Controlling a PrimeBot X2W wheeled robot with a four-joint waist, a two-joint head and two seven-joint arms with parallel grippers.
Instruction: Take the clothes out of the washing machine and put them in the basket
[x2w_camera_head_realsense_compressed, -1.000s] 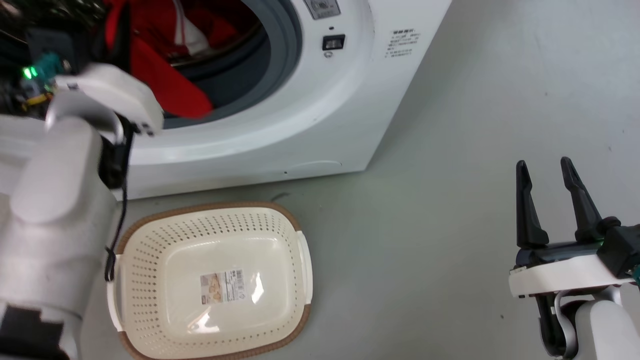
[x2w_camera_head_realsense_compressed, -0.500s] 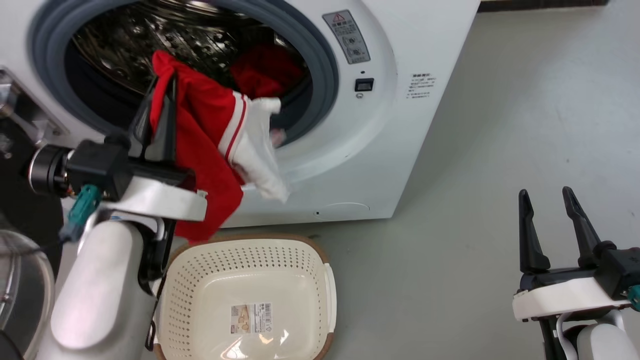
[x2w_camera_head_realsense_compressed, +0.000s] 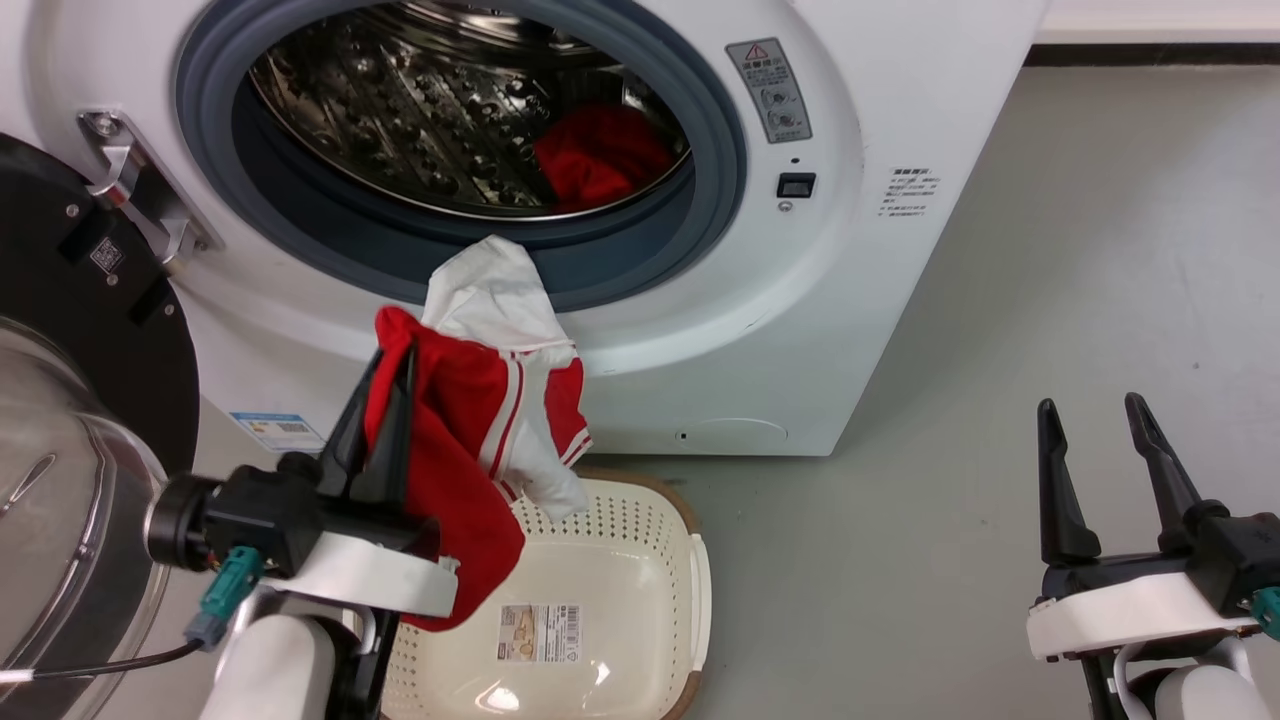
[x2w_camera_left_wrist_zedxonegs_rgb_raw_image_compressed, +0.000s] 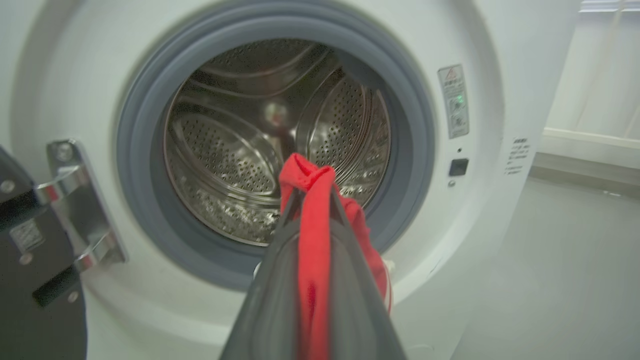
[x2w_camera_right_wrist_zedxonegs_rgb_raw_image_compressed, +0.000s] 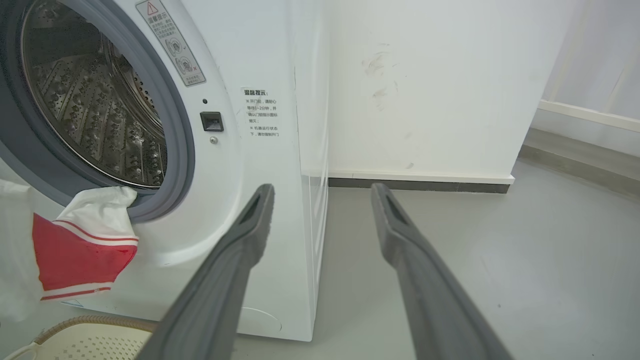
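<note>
The left gripper (x2w_camera_head_realsense_compressed: 396, 352) pinches a red-and-white fabric garment (x2w_camera_head_realsense_compressed: 470, 440) over the cream perforated plastic basket (x2w_camera_head_realsense_compressed: 701, 590). The right gripper (x2w_camera_head_realsense_compressed: 1090, 405) is spread, well right of it.

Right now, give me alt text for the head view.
The left gripper, fingers shut, holds a red-and-white garment above the cream basket, before the open washing machine. Another red garment lies in the drum; the right gripper is open at lower right.
</note>
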